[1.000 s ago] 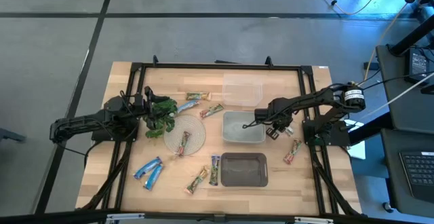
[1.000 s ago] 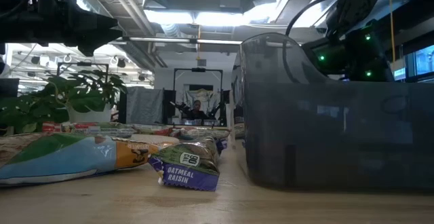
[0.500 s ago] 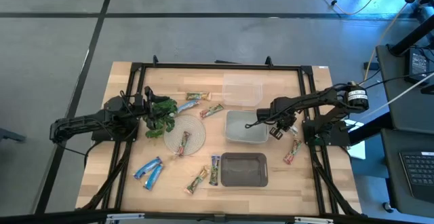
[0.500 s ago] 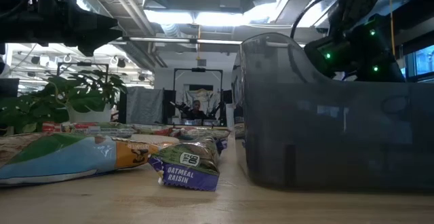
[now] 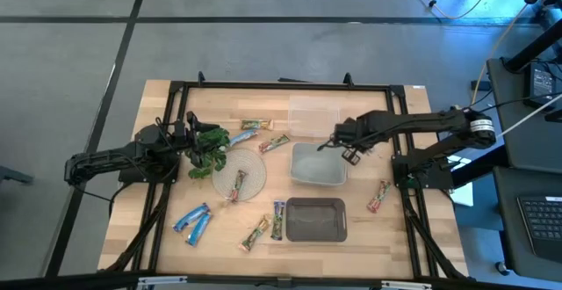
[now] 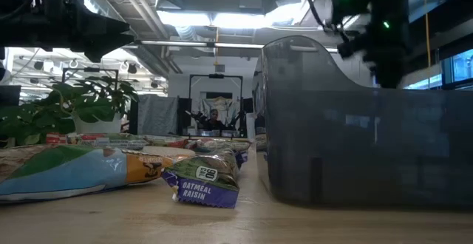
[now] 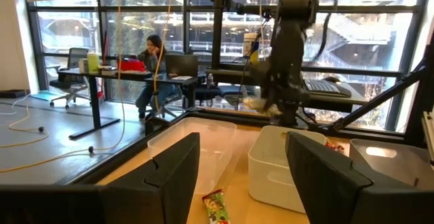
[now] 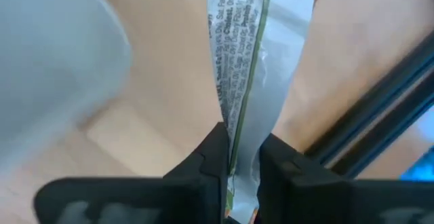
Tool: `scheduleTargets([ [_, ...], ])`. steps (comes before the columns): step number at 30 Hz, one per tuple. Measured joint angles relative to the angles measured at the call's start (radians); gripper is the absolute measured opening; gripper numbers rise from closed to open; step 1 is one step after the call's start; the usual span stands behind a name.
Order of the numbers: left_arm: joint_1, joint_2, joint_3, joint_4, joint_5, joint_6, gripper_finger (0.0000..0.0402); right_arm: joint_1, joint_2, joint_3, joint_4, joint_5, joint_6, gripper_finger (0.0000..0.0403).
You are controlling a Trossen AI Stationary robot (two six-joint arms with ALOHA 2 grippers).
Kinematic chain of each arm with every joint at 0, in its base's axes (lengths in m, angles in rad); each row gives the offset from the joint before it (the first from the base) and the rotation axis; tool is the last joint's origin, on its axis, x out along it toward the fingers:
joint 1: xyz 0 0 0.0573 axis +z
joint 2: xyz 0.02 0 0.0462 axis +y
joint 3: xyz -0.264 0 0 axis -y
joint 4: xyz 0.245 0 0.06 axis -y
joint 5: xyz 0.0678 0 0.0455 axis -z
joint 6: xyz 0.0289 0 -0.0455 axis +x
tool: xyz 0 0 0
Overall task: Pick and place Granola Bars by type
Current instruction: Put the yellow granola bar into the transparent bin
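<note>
The right pincer (image 8: 234, 159) pinches a green-tan granola bar (image 8: 247, 61) near the middle right of the high view, above the table just right of the pale tub (image 5: 318, 164). The left pincer (image 7: 241, 176) waits open by the plant (image 5: 207, 147).

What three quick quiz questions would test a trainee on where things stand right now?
1. True or false: the right tool is shut on a granola bar.
2. Which container sits nearest the table's near edge? A) the clear container B) the white bin C) the dark grey bin
3. Fill in: the left tool, open, waits beside the leafy ____.

Key: 1 true. The wrapper hangs pinched between the right tool's fingers, above the table just right of the white bin. 2 C. 3 plant sprig.
</note>
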Motion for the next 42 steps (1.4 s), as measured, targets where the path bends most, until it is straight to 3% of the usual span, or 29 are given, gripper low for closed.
scheduleTargets([
  [4,0.000,0.000,0.000,0.000,0.000,0.000,0.0212,-0.010,-0.004,0.090,0.123,0.153,-0.085,0.0060],
  [6,0.000,0.000,0.000,0.000,0.000,0.000,0.0212,-0.027,-0.005,0.109,0.241,0.178,-0.166,0.0060],
  [11,0.000,0.000,0.000,0.000,0.000,0.000,0.0212,-0.092,0.014,0.111,0.551,0.062,-0.382,0.0061],
  [14,0.000,0.000,0.000,0.000,0.000,0.000,0.0212,-0.130,0.054,0.111,0.635,0.043,-0.446,0.0061],
  [33,0.000,0.000,0.000,0.001,0.000,0.000,0.0212,-0.241,0.365,0.109,0.694,0.049,-0.547,0.0064],
  [37,0.000,0.000,0.000,0.001,0.000,0.000,0.0212,-0.242,0.363,0.109,0.694,0.049,-0.555,0.0088],
  [42,0.000,0.000,0.000,0.005,0.000,-0.005,0.0212,-0.242,0.333,0.109,0.679,0.048,-0.554,0.0144],
])
